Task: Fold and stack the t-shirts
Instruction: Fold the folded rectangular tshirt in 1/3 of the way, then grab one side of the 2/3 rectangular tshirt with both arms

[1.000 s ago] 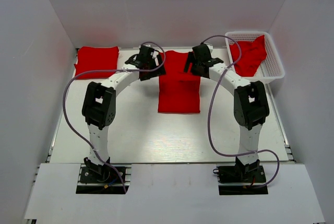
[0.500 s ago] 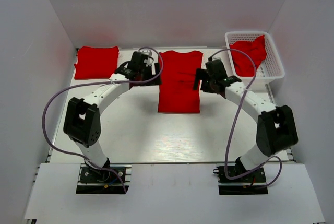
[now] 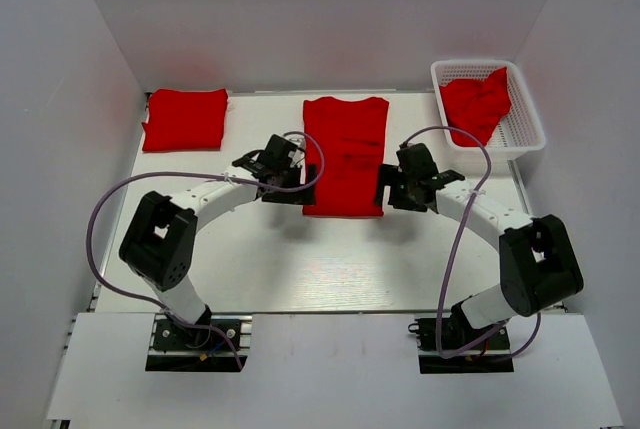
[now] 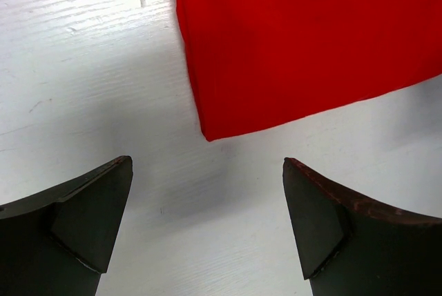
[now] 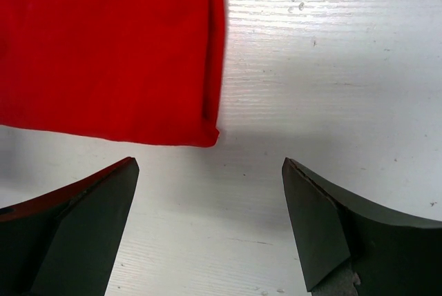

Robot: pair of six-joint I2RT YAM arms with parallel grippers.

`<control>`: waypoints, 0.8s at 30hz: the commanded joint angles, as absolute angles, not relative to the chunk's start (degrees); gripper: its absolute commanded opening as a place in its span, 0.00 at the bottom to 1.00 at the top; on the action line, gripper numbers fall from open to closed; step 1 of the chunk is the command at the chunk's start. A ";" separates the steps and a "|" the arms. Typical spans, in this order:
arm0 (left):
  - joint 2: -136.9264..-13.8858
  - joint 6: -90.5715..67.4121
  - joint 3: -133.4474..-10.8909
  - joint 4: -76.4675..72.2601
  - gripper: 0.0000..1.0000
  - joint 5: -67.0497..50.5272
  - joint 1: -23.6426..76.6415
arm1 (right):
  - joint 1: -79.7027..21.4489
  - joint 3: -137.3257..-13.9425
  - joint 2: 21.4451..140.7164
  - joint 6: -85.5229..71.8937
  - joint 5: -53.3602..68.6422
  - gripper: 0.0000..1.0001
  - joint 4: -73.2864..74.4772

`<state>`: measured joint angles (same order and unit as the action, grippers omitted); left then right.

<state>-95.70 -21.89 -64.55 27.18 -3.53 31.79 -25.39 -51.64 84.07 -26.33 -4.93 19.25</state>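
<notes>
A red t-shirt [image 3: 344, 154] lies flat mid-table, folded into a long narrow strip, collar end away from me. My left gripper [image 3: 303, 185] is open and empty beside its near left corner. In the left wrist view the shirt [image 4: 311, 41] has that corner just ahead of the gripper [image 4: 207, 223], apart from it. My right gripper [image 3: 384, 187] is open and empty beside the near right corner. In the right wrist view the shirt [image 5: 103, 47] has that corner just ahead of the gripper [image 5: 207, 216].
A folded red t-shirt [image 3: 185, 119] lies at the back left. A white mesh basket [image 3: 497, 152] at the back right holds crumpled red t-shirts [image 3: 476, 107]. White walls close in the table [image 3: 300, 259] on three sides.
Both grippers have moved from the shirt's far end, down along its sides, to its near corners. The shirt lies as before.
</notes>
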 commanded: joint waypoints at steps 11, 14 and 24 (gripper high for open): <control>-105.02 -23.64 -68.64 29.00 1.00 2.72 34.37 | -27.86 -55.46 93.16 -28.12 -6.41 0.90 18.54; -106.69 -24.34 -68.64 29.00 1.00 3.42 34.37 | -28.21 -55.55 95.44 -29.17 -8.78 0.90 18.37; -111.26 -26.37 -69.44 30.67 0.84 5.37 35.94 | -29.53 -55.99 100.63 -32.43 -13.45 0.88 17.67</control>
